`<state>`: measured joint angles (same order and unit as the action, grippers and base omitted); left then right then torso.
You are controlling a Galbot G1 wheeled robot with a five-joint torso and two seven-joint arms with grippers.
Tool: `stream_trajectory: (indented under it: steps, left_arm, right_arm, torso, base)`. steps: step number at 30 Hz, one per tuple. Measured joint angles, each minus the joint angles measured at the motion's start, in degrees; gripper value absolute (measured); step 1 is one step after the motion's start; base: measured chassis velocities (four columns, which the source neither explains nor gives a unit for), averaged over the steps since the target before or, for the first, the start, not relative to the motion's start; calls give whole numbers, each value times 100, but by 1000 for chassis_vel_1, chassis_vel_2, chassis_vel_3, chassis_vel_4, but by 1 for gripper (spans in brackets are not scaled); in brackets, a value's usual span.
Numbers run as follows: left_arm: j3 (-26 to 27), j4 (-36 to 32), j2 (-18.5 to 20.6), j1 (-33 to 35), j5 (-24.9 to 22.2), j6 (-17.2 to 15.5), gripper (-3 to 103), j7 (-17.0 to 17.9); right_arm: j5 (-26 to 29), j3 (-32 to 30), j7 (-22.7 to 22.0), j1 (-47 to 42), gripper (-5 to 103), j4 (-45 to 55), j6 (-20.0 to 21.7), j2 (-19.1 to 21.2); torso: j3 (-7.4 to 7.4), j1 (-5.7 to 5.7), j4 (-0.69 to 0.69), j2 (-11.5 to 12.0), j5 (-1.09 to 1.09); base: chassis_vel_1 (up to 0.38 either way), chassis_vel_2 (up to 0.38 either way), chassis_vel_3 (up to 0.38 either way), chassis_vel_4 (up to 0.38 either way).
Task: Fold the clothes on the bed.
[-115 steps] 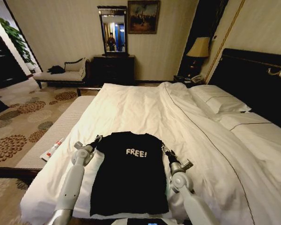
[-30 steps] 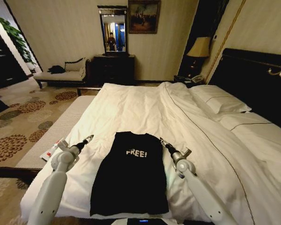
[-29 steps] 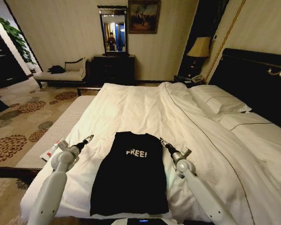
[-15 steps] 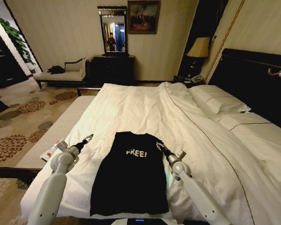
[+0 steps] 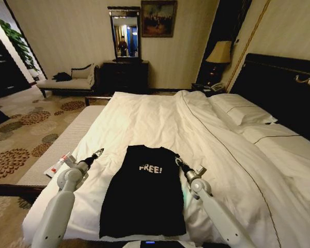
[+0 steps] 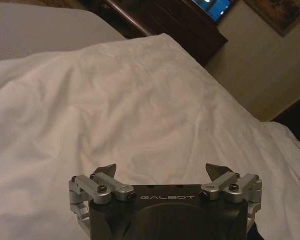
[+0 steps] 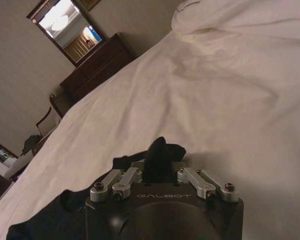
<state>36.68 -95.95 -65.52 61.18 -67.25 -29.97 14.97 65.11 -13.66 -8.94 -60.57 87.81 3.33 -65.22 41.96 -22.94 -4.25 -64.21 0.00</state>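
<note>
The clothes are a black T-shirt (image 5: 144,199) with white "FREE!" lettering, lying flat and narrow on the near part of the bed (image 5: 155,116). My right gripper (image 5: 177,160) is at the shirt's right shoulder edge. In the right wrist view it (image 7: 157,152) is shut, with black cloth (image 7: 45,220) bunched around its tips. My left gripper (image 5: 97,152) hovers over bare white duvet, a short way left of the shirt. In the left wrist view it (image 6: 161,171) is open with nothing between its fingers (image 6: 106,170).
White pillows (image 5: 243,111) lie against the dark headboard (image 5: 284,85) on the right. A pale bench (image 5: 62,142) runs along the bed's left side with a red-and-white item (image 5: 58,164) on it. A chaise (image 5: 72,80), a dresser (image 5: 125,75) and a lamp (image 5: 219,54) stand by the far wall.
The right gripper has come down a little and closed on the shirt's right shoulder edge. The left arm has moved up and away from the shirt. Since the earliest frame the shirt has become narrower.
</note>
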Motion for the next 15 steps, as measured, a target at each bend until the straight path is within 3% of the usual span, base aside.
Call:
stream_trajectory:
  steps: [2, 4, 8, 10, 13, 15]
  left_arm:
    - [-44, 15, -1, -32, -41, 0, 100, -14]
    - [-191, 102, -21, -186, -184, 11, 100, -44]
    - [-457, 350, -72, -520, -297, 28, 100, -47]
    - [-914, 892, -210, -1106, -224, 26, 100, -15]
    - [-1132, 1204, -290, -1406, -103, 25, 100, -14]
    - [-1528, 1928, -510, -1968, 145, 22, 100, -88]
  right_arm:
    - [-22, -6, -35, 23, 24, -8, -26, -9]
    - [-39, -28, -184, 101, 13, -8, -49, -10]
    - [-31, -38, -266, 184, 4, -29, -49, 21]
    - [-53, -39, -284, 274, 0, -133, -47, 45]
    - [-80, -38, -287, 312, 0, -194, -45, 49]
    - [-136, -32, -288, 364, 0, -282, -44, 57]
  torso:
    - [0, 0, 0, 0, 0]
    - [0, 0, 2, 0, 0]
    - [0, 0, 1, 0, 0]
    - [0, 0, -1, 0, -1]
    - [0, 0, -1, 0, 3]
    - [1, -1, -2, 0, 0]
  base:
    - [0, 0, 0, 0]
    - [0, 0, 0, 0]
    - [0, 0, 0, 0]
    - [0, 0, 0, 0]
    - [0, 0, 0, 0]
    - [0, 0, 0, 0]
